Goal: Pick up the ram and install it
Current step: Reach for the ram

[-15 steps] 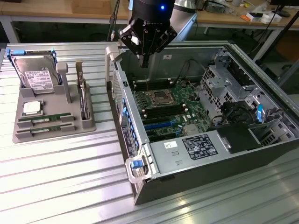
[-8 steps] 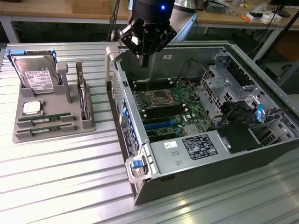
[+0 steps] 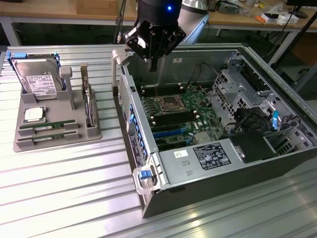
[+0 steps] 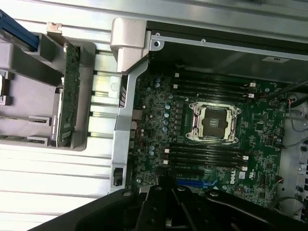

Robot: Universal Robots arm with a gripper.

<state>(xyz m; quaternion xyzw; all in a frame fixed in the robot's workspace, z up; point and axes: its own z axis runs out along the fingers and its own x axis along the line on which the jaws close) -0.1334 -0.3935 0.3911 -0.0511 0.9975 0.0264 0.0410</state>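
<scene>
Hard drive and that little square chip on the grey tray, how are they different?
The hard drive is big and oblong; the processor chip is small and square. The hard drive stands tilted in a blue-edged holder at the tray's back; the processor chip lies flat. The hard drive wears a white label; the processor chip's top is plain. Both are silvery and sit on the grey tray.

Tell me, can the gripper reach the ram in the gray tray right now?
Probably yes: the ram lies uncovered in the gray tray with nothing over it, though the gripper hangs shut above the computer case.
</scene>
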